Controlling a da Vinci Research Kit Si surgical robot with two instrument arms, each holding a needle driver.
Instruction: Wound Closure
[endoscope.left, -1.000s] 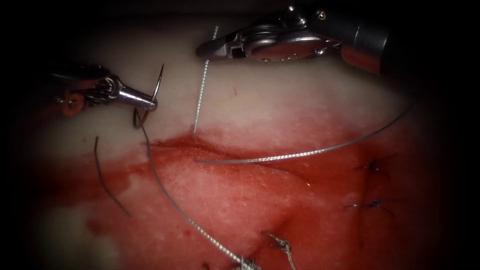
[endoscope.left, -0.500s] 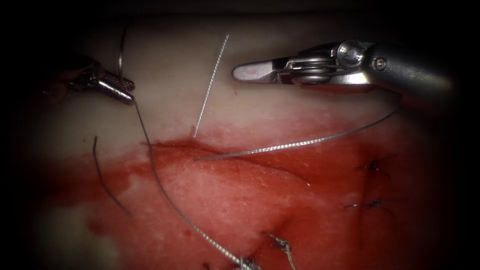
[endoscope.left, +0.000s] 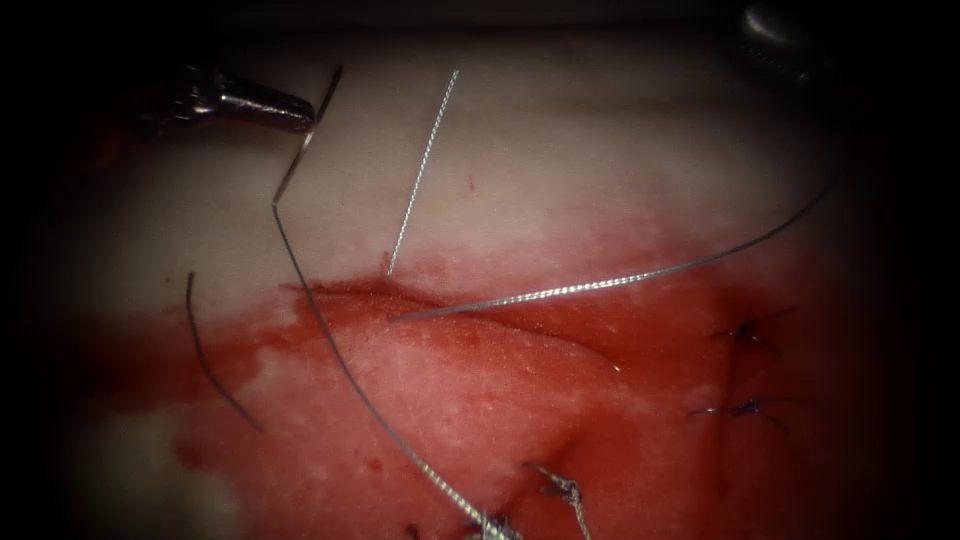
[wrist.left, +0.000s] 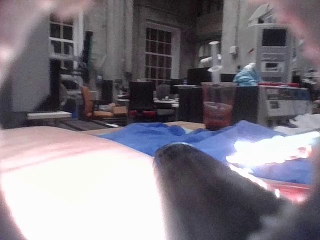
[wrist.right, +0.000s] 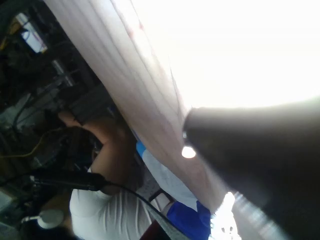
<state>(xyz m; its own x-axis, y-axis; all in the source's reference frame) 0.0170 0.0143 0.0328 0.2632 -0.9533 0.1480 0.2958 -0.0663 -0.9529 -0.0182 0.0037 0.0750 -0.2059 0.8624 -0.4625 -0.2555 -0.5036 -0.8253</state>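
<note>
My left tool (endoscope.left: 298, 110) reaches in from the upper left, its jaws shut on the curved needle (endoscope.left: 312, 128) around mid-curve. The needle hangs free over pale tissue (endoscope.left: 600, 170), left of the cut (endoscope.left: 450, 310) and not in the tissue. Thread (endoscope.left: 340, 370) trails from the needle's end down across the red fluid to a knot (endoscope.left: 490, 525). Two bright thread strands leave the cut: one (endoscope.left: 420, 175) rises straight up, the other (endoscope.left: 620, 280) sweeps off right. A metal part of my right tool (endoscope.left: 772, 32) sits far up on the right. Its dark shaft (wrist.right: 260, 160) lies over the tissue.
A loose dark cut end of thread (endoscope.left: 210, 360) lies left of the cut. Finished stitches sit on the right (endoscope.left: 745, 332) (endoscope.left: 745, 408), and another knot (endoscope.left: 565, 490) lies low down. Red fluid (endoscope.left: 480, 400) covers the tissue around the cut. The left arm's dark shaft (wrist.left: 210, 195) shows.
The left tool rose and turned with the needle, which now curves beyond its jaw tips. The right tool drew back up and to the right, away from the upright strand.
</note>
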